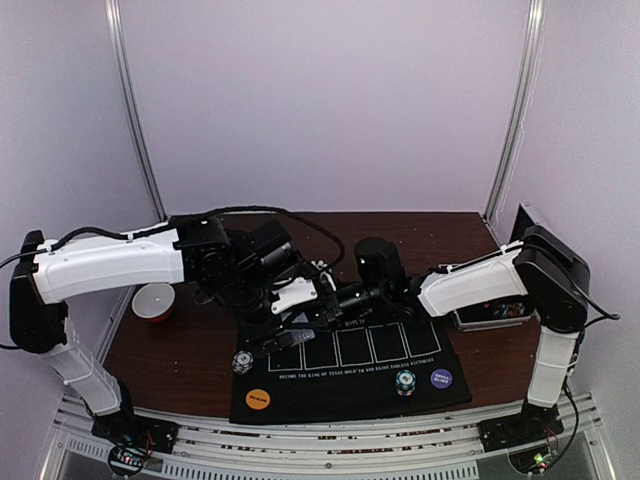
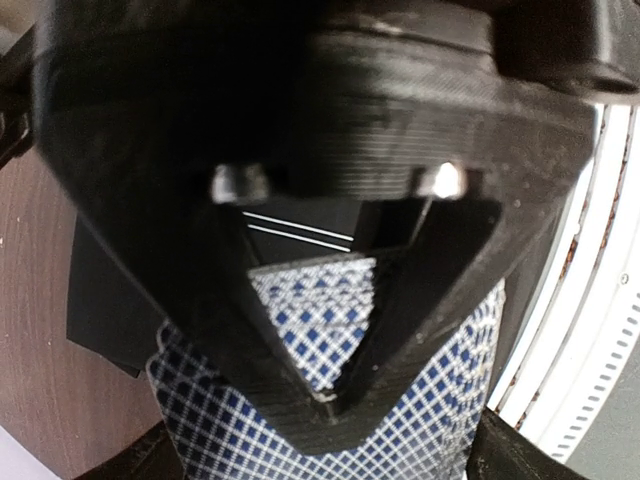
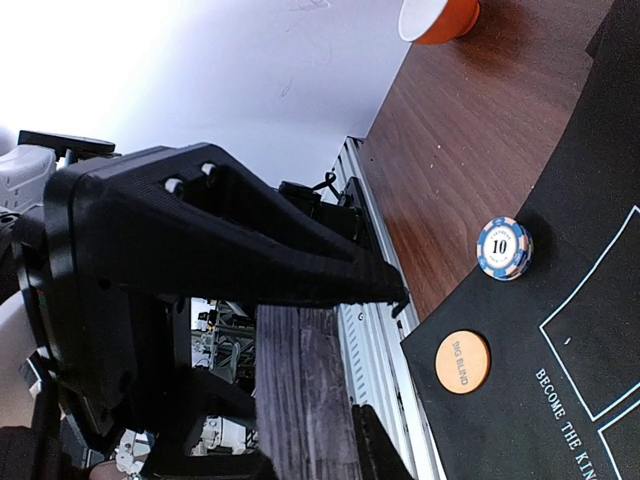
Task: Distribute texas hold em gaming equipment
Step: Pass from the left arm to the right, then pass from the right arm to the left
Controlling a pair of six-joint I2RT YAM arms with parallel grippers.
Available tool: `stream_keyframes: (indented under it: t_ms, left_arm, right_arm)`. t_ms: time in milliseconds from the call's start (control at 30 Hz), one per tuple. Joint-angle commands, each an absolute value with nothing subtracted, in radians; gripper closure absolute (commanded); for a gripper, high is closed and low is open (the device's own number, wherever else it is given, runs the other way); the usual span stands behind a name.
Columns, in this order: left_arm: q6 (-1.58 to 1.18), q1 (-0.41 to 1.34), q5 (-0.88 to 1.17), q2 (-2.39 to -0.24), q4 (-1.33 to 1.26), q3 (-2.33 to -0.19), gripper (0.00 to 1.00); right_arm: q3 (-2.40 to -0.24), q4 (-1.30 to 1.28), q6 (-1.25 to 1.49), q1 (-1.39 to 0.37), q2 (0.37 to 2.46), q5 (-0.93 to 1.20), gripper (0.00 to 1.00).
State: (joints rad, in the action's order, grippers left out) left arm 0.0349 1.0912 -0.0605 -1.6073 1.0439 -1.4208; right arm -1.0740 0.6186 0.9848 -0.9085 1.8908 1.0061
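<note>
My right gripper [image 3: 385,372] squeezed the cards [image 3: 300,390] between its jaws. My left gripper [image 2: 330,400] sat over them; I could not tell if its jaws were apart.

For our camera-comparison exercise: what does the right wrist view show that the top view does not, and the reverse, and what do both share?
Only the right wrist: the 10 printed on the chip and the cards edge-on in the right tool. Only the top: the purple disc, a second chip stack, the case. Both: the orange disc, cup, mat.
</note>
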Motion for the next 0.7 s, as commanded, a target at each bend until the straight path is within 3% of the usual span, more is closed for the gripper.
stream_keyframes:
  t_ms: [0,533,600,667]
  left_arm:
    - [0.093,1.088,-0.105,-1.562,0.937,-1.380,0.10]
    - [0.120,1.086,-0.081,-1.486,0.764,-1.284,0.09]
    - [0.123,1.081,-0.076,-1.473,0.758,-1.272,0.13]
    - [0.119,1.074,-0.077,-1.461,0.754,-1.258,0.24]
  right_arm:
    - [-1.083,0.659,0.995,-0.934,1.831,1.032,1.00]
    - [-1.106,0.652,1.009,-0.942,1.814,1.008,1.00]
    - [-1.107,0.653,1.014,-0.942,1.813,1.004,1.00]
    - [-1.106,0.659,1.019,-0.942,1.809,1.002,1.00]
